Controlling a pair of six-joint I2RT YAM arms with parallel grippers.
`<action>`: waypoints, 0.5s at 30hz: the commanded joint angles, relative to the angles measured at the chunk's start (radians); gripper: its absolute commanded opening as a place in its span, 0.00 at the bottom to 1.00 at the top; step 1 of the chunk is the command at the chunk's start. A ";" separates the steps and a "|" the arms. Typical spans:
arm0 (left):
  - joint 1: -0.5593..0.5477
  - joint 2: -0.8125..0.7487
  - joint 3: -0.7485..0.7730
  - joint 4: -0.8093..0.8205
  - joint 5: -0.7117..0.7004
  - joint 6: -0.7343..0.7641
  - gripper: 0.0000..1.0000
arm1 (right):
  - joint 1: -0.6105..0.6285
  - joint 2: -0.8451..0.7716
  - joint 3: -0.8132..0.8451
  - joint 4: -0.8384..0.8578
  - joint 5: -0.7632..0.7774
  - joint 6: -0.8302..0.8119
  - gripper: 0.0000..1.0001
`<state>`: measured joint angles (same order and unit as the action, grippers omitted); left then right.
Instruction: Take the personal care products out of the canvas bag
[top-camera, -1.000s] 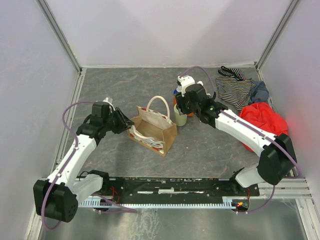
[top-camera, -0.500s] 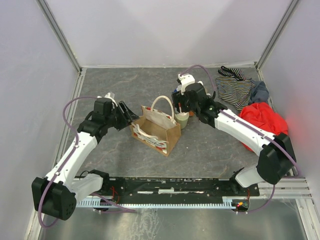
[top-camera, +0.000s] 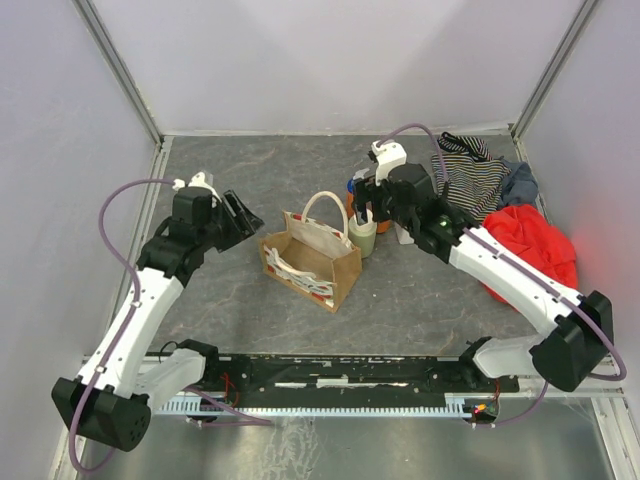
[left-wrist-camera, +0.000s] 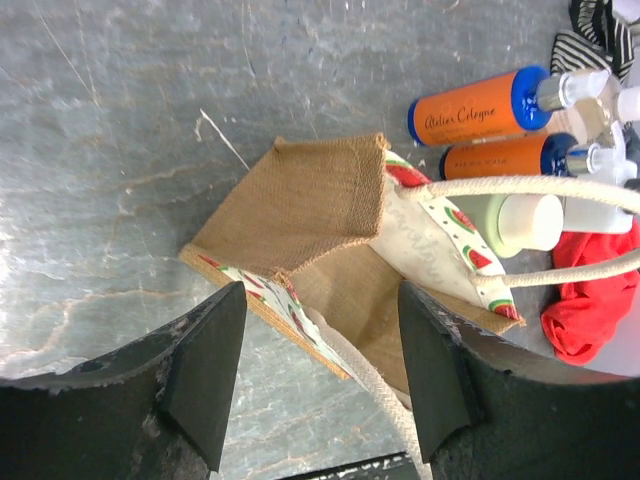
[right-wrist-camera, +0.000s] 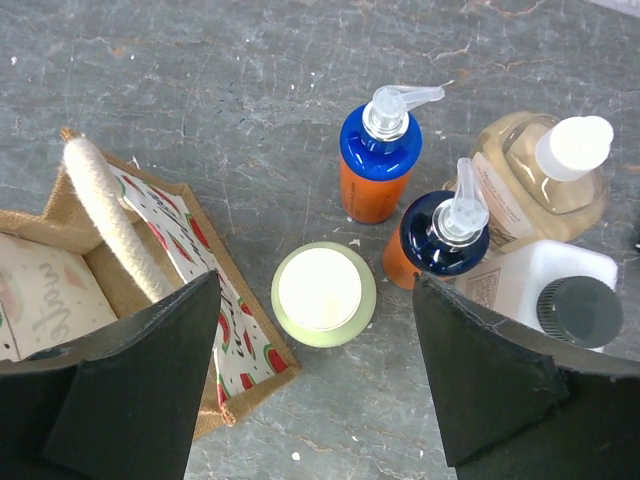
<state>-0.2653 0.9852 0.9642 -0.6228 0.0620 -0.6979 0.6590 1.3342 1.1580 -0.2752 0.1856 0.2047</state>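
Note:
The canvas bag (top-camera: 308, 258) stands open mid-table, one cream handle (top-camera: 322, 208) up. Beside its right end stand the personal care products: a pale-green cylinder (right-wrist-camera: 323, 295), two orange pump bottles (right-wrist-camera: 378, 160) (right-wrist-camera: 440, 240), a beige bottle (right-wrist-camera: 540, 175) and a white flat bottle (right-wrist-camera: 555, 290). My right gripper (right-wrist-camera: 315, 280) hangs open above the green cylinder, touching nothing. My left gripper (left-wrist-camera: 320, 300) is open and empty, off the bag's (left-wrist-camera: 300, 210) left end. The part of the bag's inside that shows holds no bottle.
A red cloth (top-camera: 528, 245), a striped garment (top-camera: 470, 175) and a grey-blue cloth (top-camera: 518, 185) lie at the back right. Walls close in the table on three sides. A metal rail (top-camera: 350, 375) runs along the near edge.
Both grippers opened. The left let go of the bag's edge and drew back to the left. The right released the green cylinder beside the bag and lifted away.

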 joint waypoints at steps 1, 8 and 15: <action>-0.001 -0.016 0.090 -0.028 -0.086 0.095 0.70 | -0.003 -0.048 0.074 -0.038 0.015 0.007 0.85; -0.001 -0.003 0.138 -0.014 -0.126 0.161 0.70 | -0.003 -0.058 0.128 -0.127 0.037 0.002 0.86; 0.000 0.002 0.191 0.021 -0.158 0.218 0.76 | -0.015 -0.041 0.247 -0.289 0.205 -0.030 1.00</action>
<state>-0.2653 0.9890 1.0767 -0.6556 -0.0711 -0.5575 0.6586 1.3071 1.2728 -0.4618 0.2649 0.1993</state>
